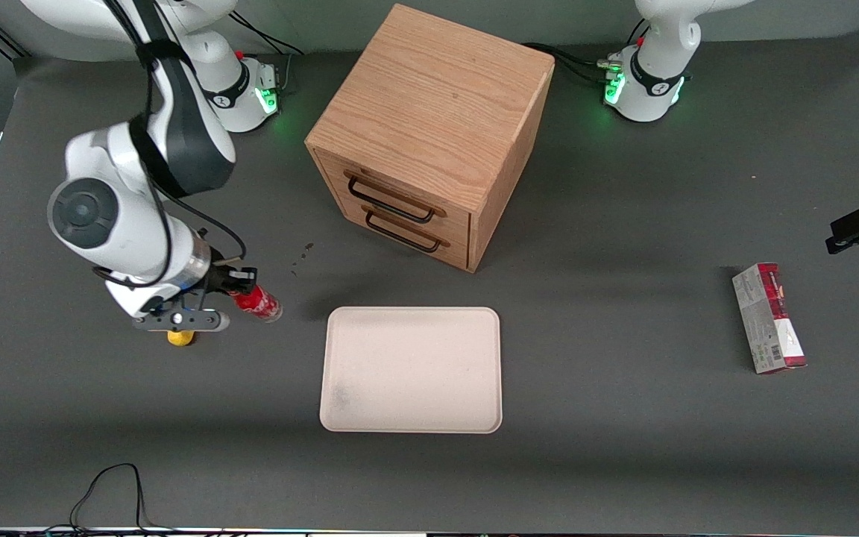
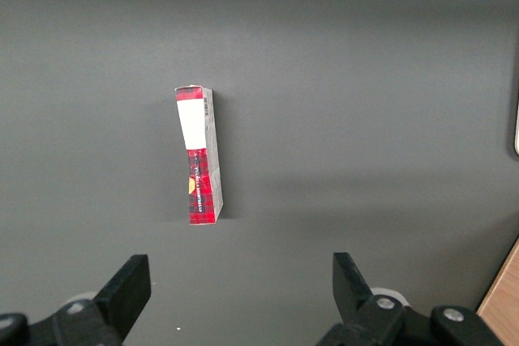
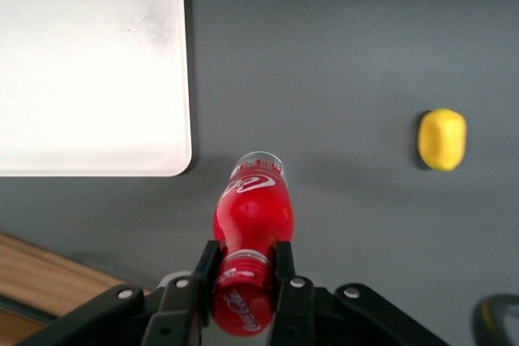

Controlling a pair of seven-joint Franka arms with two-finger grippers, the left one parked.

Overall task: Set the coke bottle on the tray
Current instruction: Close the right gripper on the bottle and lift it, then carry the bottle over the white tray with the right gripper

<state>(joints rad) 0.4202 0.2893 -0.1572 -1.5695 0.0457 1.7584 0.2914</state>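
Note:
My right gripper (image 1: 239, 287) is shut on the neck of the coke bottle (image 1: 256, 303), a tiny red bottle with a red cap, white script and a clear base. It holds the bottle tilted above the table, toward the working arm's end, beside the cream-beige tray (image 1: 411, 369). In the right wrist view the fingers (image 3: 205, 263) clamp the bottle (image 3: 253, 212) just under its cap, base pointing away, with the tray (image 3: 89, 70) close by. The tray holds nothing.
A small yellow lemon-like object (image 1: 180, 337) lies on the table under the gripper, also in the right wrist view (image 3: 442, 138). A wooden drawer cabinet (image 1: 429, 134) stands farther from the front camera than the tray. A red-and-grey carton (image 1: 769, 317) lies toward the parked arm's end.

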